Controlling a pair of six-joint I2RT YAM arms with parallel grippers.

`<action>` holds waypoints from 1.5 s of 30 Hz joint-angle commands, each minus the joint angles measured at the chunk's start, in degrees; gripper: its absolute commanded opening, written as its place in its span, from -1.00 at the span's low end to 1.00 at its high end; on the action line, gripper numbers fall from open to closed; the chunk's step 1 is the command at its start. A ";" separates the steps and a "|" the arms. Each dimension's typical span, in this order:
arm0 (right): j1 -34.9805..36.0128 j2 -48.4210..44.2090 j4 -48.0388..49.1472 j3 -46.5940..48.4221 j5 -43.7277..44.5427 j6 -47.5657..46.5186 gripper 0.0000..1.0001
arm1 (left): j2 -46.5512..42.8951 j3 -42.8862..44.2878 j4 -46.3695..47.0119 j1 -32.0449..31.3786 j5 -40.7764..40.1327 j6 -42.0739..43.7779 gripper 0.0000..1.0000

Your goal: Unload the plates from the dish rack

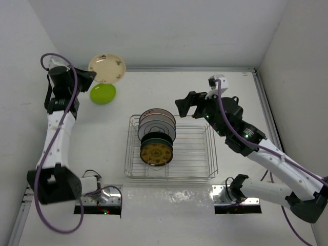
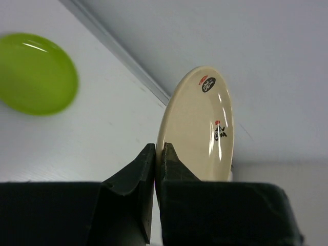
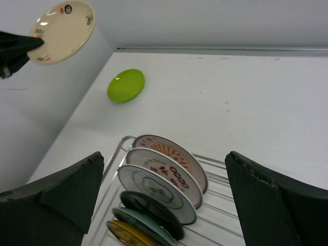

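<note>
My left gripper [image 1: 88,78] is shut on the rim of a tan plate [image 1: 107,68] and holds it up in the air at the far left; the left wrist view shows the plate [image 2: 197,128] pinched between the fingers [image 2: 174,159]. A lime green plate [image 1: 103,94] lies flat on the table just below it. The silver wire dish rack [image 1: 205,154] holds several plates on edge [image 1: 157,130], among them white ringed, red-orange patterned, black, teal and yellow-brown ones. My right gripper [image 1: 183,106] is open and empty above the rack's far right corner [image 3: 164,169].
White walls close in the table on the left, back and right. A raised strip runs along the back edge [image 1: 189,68]. The arm bases [image 1: 97,200] stand at the near edge in front of the rack.
</note>
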 commanded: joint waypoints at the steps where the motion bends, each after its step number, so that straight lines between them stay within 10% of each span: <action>1: -0.10 -3.10 -4.40 -1.73 2.56 -5.24 0.98 | 10.89 4.61 -1.32 2.97 -10.41 -2.63 -1.00; 11: -0.10 -9.00 -8.71 -7.01 -2.98 -8.77 0.98 | 38.93 19.39 6.24 6.41 -6.20 0.88 -1.00; 24: -0.10 -4.17 -7.22 -8.24 -5.18 -10.44 0.98 | 46.95 19.83 2.11 7.99 -10.41 2.29 -0.83; 33: -0.10 -0.74 -8.44 -6.84 -10.01 -13.86 0.98 | 49.41 22.73 -0.95 7.91 -7.78 3.17 -0.12; 39: -0.10 3.74 -13.78 -2.37 -16.25 -17.46 0.98 | 49.94 25.63 -7.88 7.64 -8.74 4.04 0.86; 45: 1.91 10.95 -20.22 2.65 -24.77 -23.96 0.98 | 51.36 34.07 -20.37 6.59 -14.79 6.77 1.00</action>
